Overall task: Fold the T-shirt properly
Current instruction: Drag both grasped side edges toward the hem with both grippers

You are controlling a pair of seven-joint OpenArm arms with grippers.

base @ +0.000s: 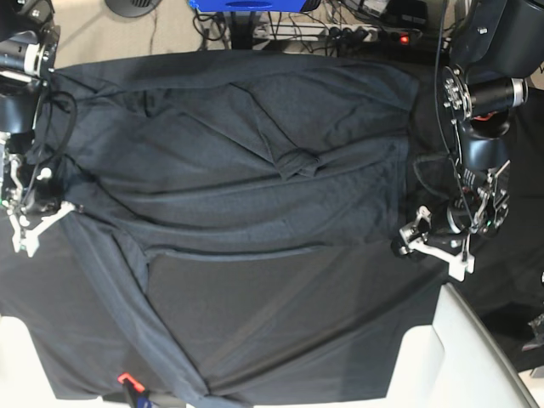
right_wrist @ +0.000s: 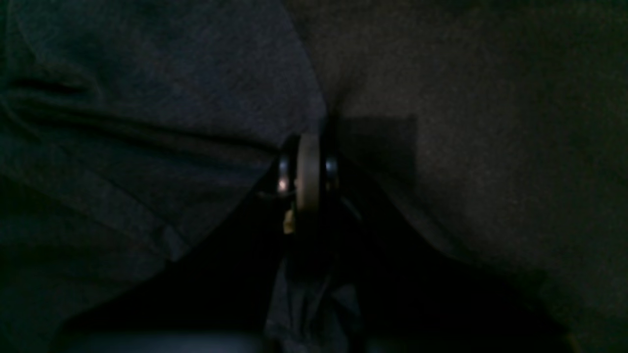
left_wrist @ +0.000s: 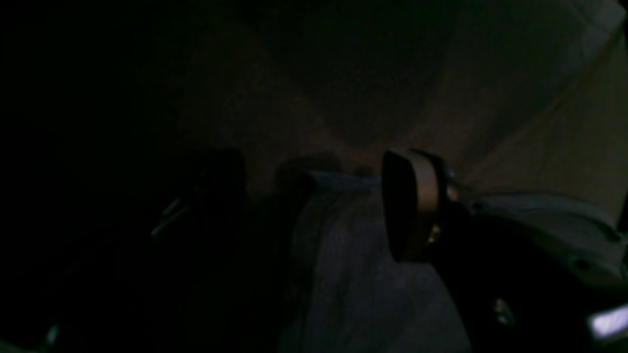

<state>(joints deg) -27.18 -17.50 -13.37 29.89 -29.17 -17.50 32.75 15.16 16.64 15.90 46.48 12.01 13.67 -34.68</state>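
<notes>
The right end effector [right_wrist: 308, 196] pinches a bunched edge of the T-shirt [base: 246, 191]; the left [base: 410, 248] stands wide around its near corner. Between them the cloth lies spread and creased, a strip trailing nearer from the right one. Folding looks barely begun; nearly all remains.

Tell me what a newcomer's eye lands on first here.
Likely the big dark T-shirt, spread rumpled between the two arms, a twisted knot of cloth near its middle. Next, the left gripper with its fingers parted at one corner, and the right gripper shut at the opposite side.
</notes>
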